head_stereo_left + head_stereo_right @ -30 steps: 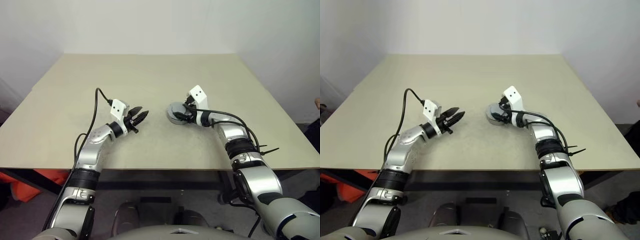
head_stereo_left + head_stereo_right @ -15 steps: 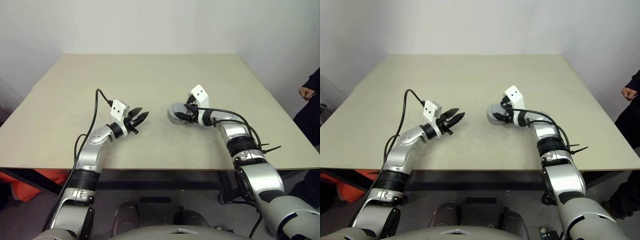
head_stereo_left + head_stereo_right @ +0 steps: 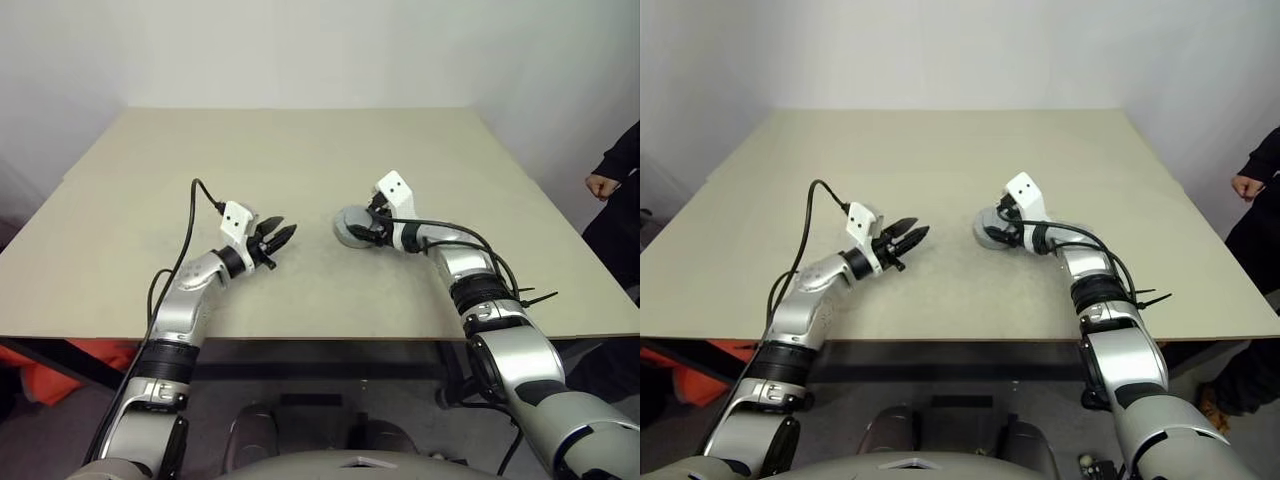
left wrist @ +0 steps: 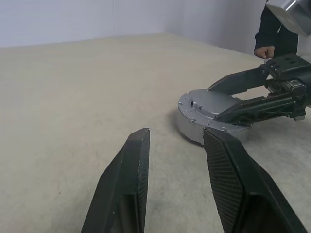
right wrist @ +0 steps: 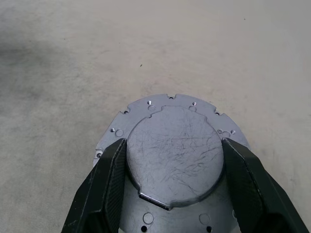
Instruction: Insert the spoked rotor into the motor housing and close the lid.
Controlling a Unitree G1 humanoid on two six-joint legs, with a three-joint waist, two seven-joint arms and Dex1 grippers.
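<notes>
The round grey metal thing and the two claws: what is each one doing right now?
Flat matte grey notched metal lid: lying on the housing, closed.
Round silver-grey metal motor housing: standing on the table, covered by the lid.
Right claw: fingers set either side of the lid's raised centre.
Left claw: open, empty, apart from the housing.
Beige table: bearing the housing.

Beige table (image 3: 300, 150) — white walls (image 3: 300, 50)

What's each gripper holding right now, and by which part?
Right gripper: fingers straddle the lid's raised centre, atop the motor housing. Left gripper: open, empty.
</notes>
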